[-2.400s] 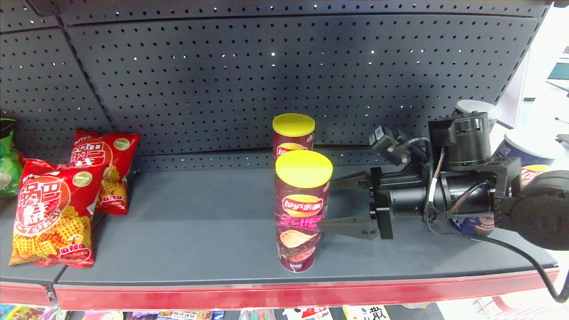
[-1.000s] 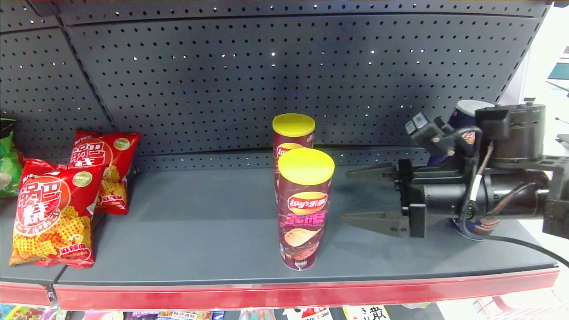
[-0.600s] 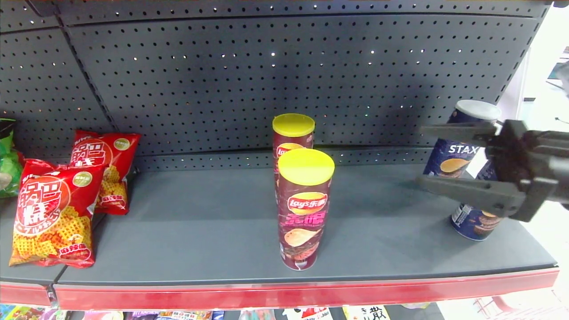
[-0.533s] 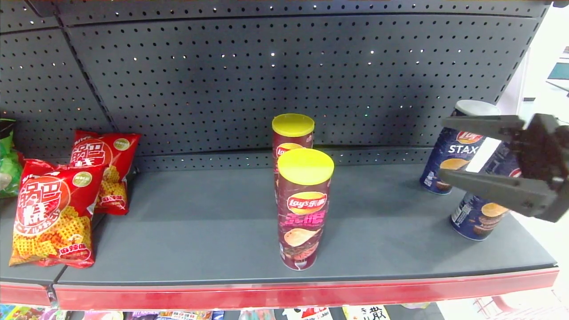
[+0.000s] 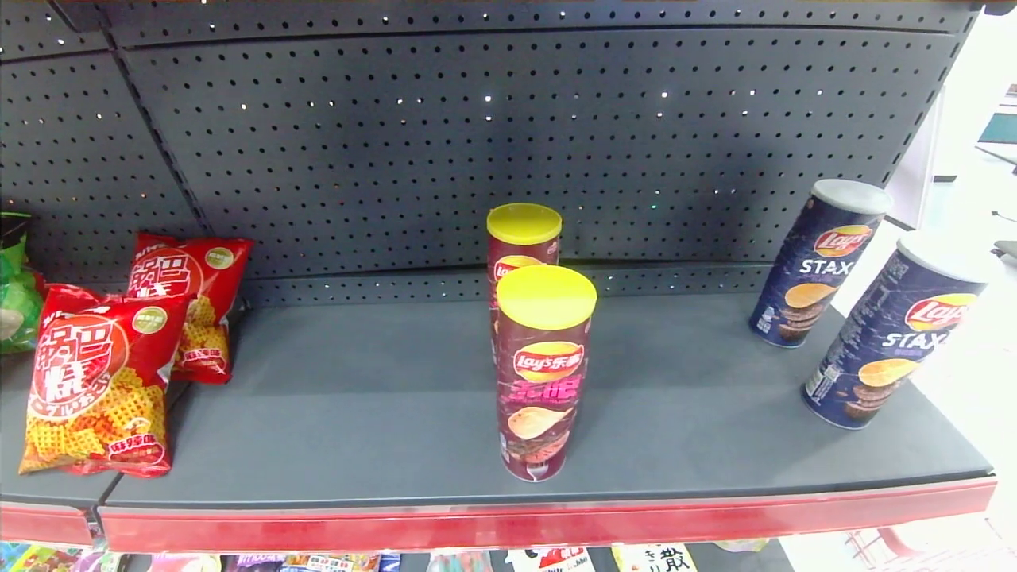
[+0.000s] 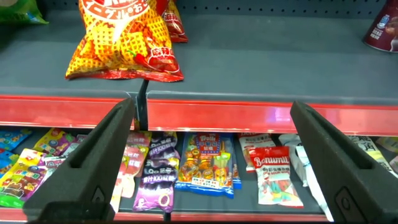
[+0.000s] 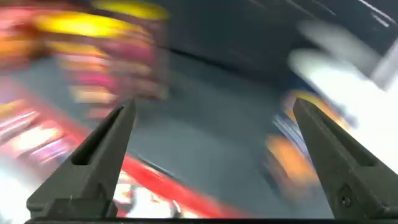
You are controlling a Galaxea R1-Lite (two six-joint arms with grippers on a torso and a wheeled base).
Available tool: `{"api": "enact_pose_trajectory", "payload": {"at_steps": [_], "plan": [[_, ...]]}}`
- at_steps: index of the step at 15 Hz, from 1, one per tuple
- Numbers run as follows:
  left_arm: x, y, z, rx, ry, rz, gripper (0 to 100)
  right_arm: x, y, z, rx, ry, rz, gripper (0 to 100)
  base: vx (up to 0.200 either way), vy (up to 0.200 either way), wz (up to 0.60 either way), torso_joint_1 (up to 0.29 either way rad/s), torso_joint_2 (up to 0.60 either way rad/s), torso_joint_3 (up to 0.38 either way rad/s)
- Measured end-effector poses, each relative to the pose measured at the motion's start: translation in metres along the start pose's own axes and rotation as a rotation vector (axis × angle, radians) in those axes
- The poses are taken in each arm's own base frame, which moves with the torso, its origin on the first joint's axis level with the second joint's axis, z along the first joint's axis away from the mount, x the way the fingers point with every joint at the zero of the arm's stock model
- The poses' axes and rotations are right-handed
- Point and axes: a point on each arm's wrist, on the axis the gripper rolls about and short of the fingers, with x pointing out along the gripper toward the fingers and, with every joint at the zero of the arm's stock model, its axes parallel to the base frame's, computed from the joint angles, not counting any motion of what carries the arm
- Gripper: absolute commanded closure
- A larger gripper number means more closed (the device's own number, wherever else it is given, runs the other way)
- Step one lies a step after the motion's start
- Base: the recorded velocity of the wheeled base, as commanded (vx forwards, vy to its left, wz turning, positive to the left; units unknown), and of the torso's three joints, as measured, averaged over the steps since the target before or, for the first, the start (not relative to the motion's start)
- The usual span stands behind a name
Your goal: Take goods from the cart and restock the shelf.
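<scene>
On the shelf [image 5: 357, 413], a maroon yellow-lidded chip can [image 5: 544, 373] stands upright in front of its twin [image 5: 523, 238]; two navy cans [image 5: 818, 262] stand at the right end. The jaws of the left gripper [image 6: 212, 106] and right gripper [image 7: 214, 104] stand wide apart.

Left gripper [image 6: 212, 104], matte black wedge-shaped fingers [image 6: 93, 168], right gripper [image 7: 214, 104] seemingly alike

Shelf [image 5: 357, 413] with dark perforated back panel [image 5: 477, 143]; bright white room [image 5: 973, 103] at right.

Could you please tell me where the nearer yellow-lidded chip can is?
Head view: the nearer yellow-lidded maroon chip can stands upright midway along the grey shelf, directly before its twin can.
</scene>
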Motion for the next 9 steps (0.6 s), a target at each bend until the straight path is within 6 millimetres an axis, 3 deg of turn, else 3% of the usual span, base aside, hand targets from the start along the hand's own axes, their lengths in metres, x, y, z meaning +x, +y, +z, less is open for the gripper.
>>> {"api": "enact_pose_trajectory", "payload": {"at_steps": [2, 5, 9], "plan": [[0.000, 0.000, 0.000, 0.000, 0.000, 0.000, 0, -0.021, 0.006, -0.025, 0.072, 0.074, -0.136, 0, 0.000, 0.000, 0.00, 0.000, 0.00, 0.000], [0.000, 0.000, 0.000, 0.000, 0.000, 0.000, 0, -0.040, 0.015, -0.061, 0.118, 0.100, -0.189, 0, 0.000, 0.000, 0.00, 0.000, 0.00, 0.000], [0.000, 0.000, 0.000, 0.000, 0.001, 0.000, 0, -0.043, 0.019, -0.111, 0.115, 0.103, -0.228, 0, 0.000, 0.000, 0.00, 0.000, 0.00, 0.000]]}}
